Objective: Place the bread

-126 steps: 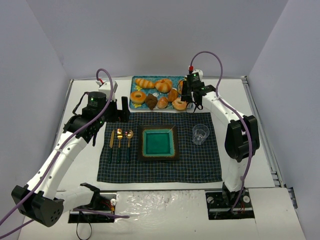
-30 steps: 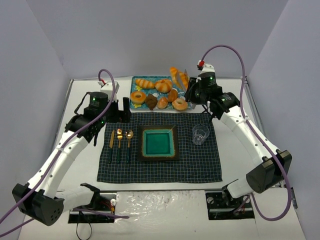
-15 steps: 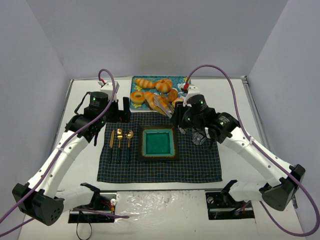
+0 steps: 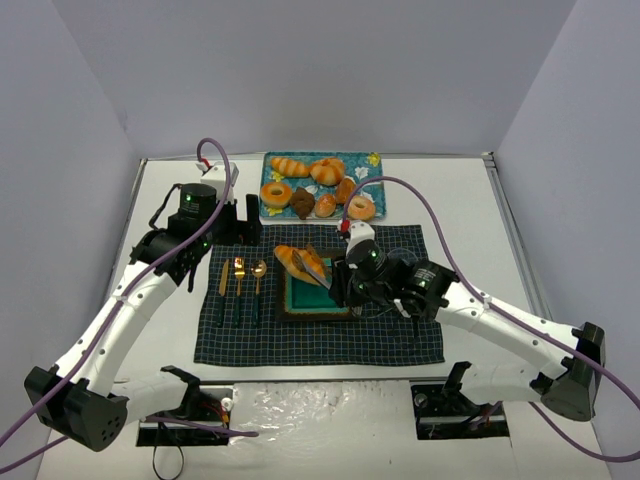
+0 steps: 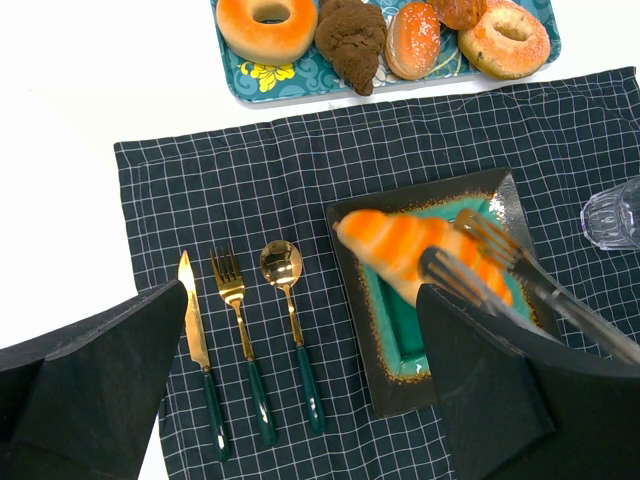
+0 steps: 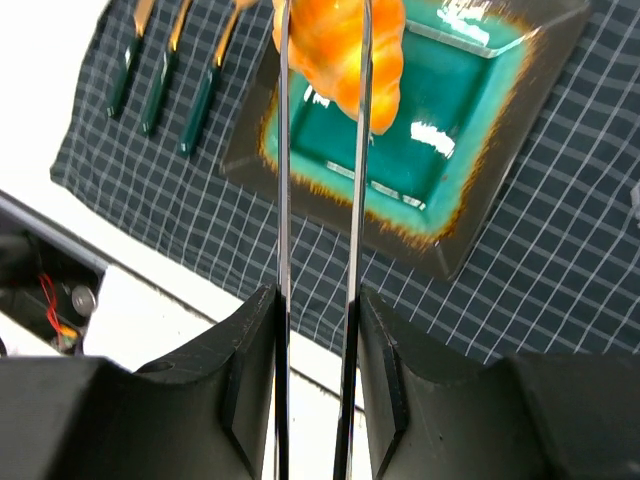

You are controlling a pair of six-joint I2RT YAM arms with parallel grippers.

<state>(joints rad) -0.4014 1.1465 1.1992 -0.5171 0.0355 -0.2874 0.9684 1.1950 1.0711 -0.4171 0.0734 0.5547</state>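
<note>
Right claw (image 6: pixel 317 300) is clamping tongs (image 6: pixel 283 150) that are pinching bread (image 6: pixel 340 50) above the teal plate (image 6: pixel 500 90), cutlery (image 5: pixel 230 290) and glass (image 5: pixel 612 212) flanking it.

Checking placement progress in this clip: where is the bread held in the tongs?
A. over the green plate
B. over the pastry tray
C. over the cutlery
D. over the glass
A: the right wrist view shows the bread, pinched in the tongs, over a corner of the green plate.
</note>
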